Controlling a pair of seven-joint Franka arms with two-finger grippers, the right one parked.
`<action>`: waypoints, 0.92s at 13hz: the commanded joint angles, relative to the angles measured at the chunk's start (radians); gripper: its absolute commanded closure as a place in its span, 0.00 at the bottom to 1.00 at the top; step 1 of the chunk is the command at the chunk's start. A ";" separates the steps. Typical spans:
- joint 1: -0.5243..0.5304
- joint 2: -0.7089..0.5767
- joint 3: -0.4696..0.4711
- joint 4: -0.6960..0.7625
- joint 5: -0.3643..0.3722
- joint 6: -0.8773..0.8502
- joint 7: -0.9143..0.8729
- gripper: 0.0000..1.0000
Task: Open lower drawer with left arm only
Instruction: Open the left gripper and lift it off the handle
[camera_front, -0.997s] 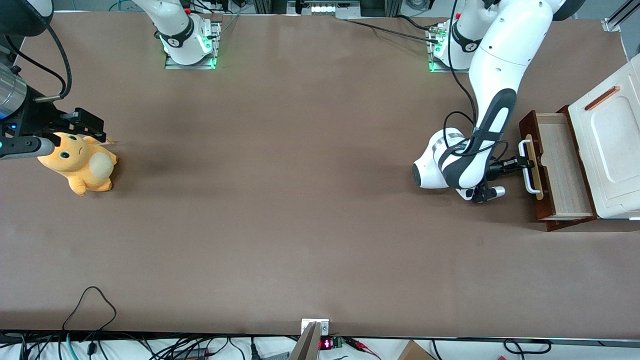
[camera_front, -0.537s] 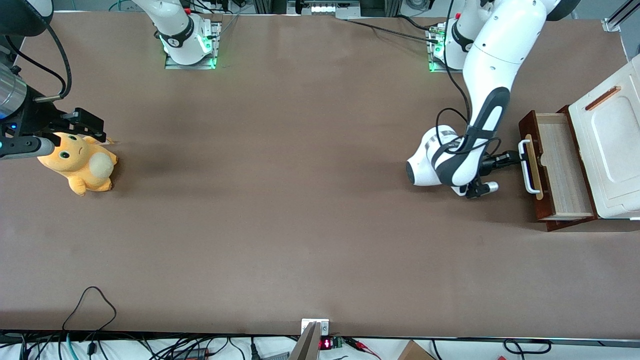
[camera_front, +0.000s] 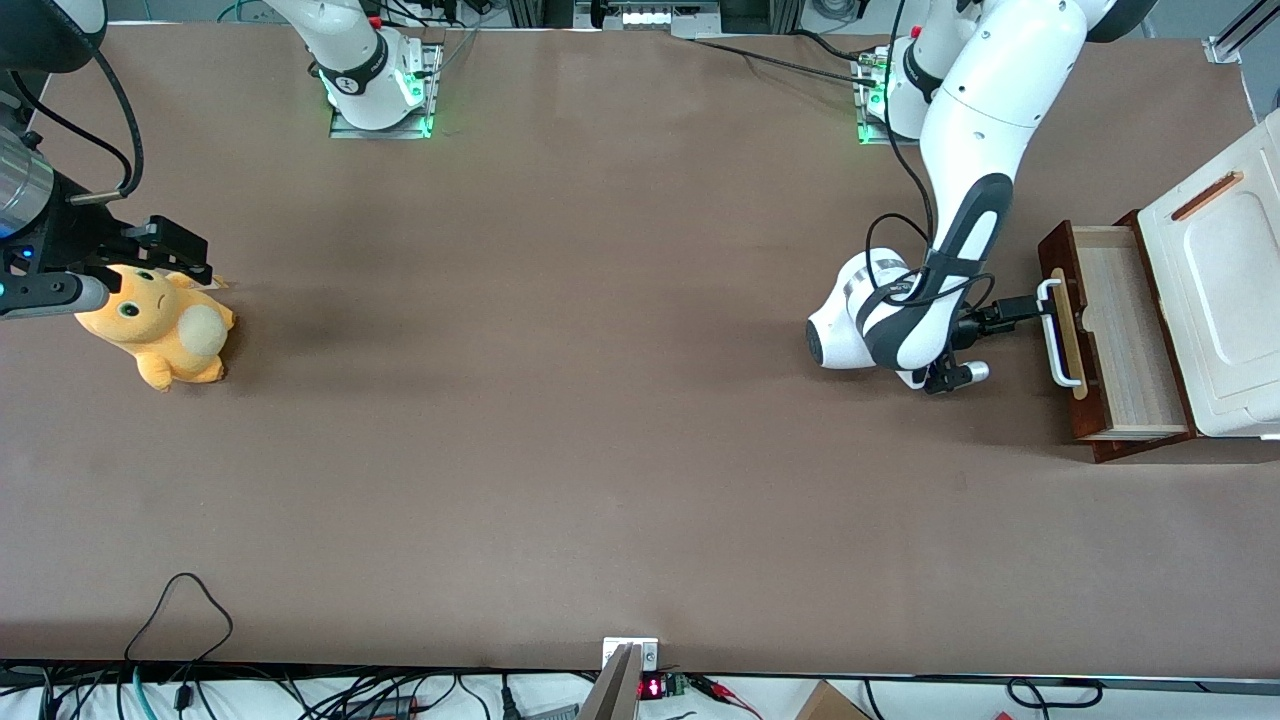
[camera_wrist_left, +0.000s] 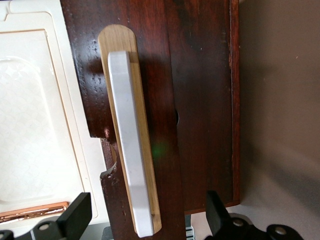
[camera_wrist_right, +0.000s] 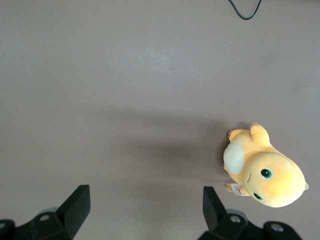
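The lower drawer stands pulled out of its white cabinet, with its pale wood inside showing. Its dark reddish-brown front carries a white loop handle on a pale wood strip. The left arm reaches down in front of the drawer. Its gripper is open, a short way off the handle's end that lies farther from the front camera. The black fingers stand wide on either side of the handle's end without touching it.
A yellow plush toy lies toward the parked arm's end of the table. The white cabinet top has an orange-brown slot. A black cable loops near the table's front edge. Brown tabletop spreads between toy and drawer.
The left arm's gripper has drawn back from the handle, away from the drawer front and slightly farther from the front camera. The drawer has stayed where it was.
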 joint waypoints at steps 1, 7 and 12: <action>-0.004 -0.027 0.010 0.006 -0.059 -0.001 0.029 0.00; 0.004 -0.154 0.114 0.174 -0.306 0.091 0.334 0.00; 0.117 -0.316 0.137 0.185 -0.449 0.219 0.510 0.00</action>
